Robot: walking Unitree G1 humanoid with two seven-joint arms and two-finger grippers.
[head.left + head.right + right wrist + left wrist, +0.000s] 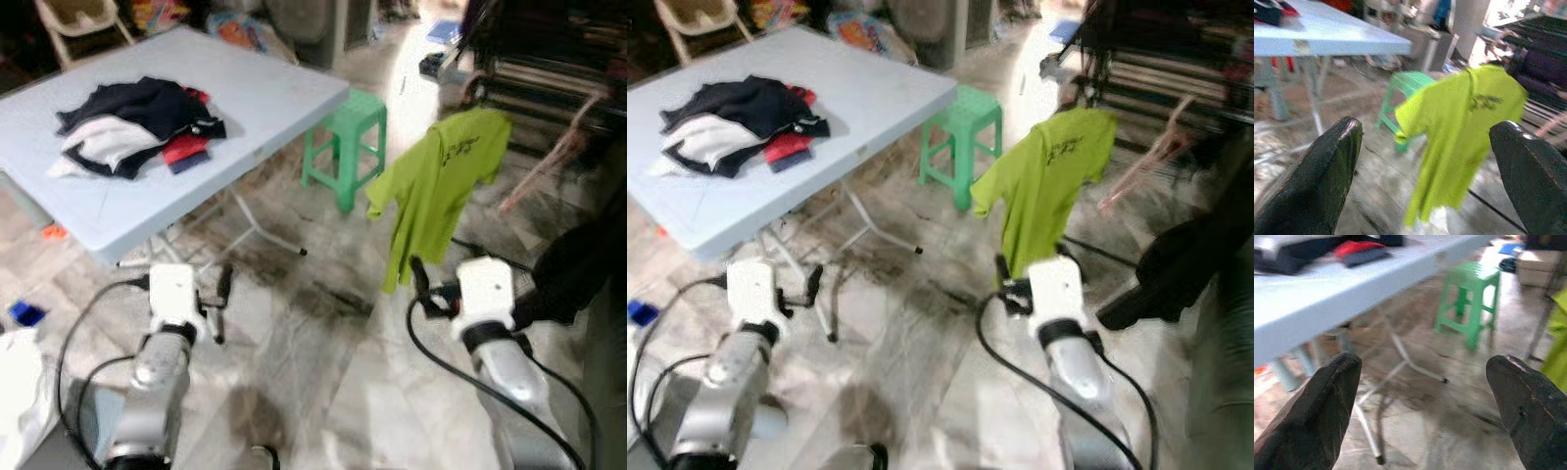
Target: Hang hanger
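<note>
ahead on the right, the lime shirt (443,186) hangs from the dark rack (549,59), just beyond the right gripper (1425,161), whose fingers are spread and empty. left gripper (1425,401) is spread too, near the table (265,98) edge; bare floor (313,343) lies between.

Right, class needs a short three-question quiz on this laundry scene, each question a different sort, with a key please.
1. True or false: the lime-green T-shirt lies flat on the white folding table.
2. Multiple choice: what stands on the floor between the table and the hanging shirt? A) a green plastic stool B) a red bucket C) a blue chair
3. Fill in: the right hand and the left hand both have their fingers ____.

Key: 1 false, it hangs near the dark rack; 2 A; 3 open.
</note>
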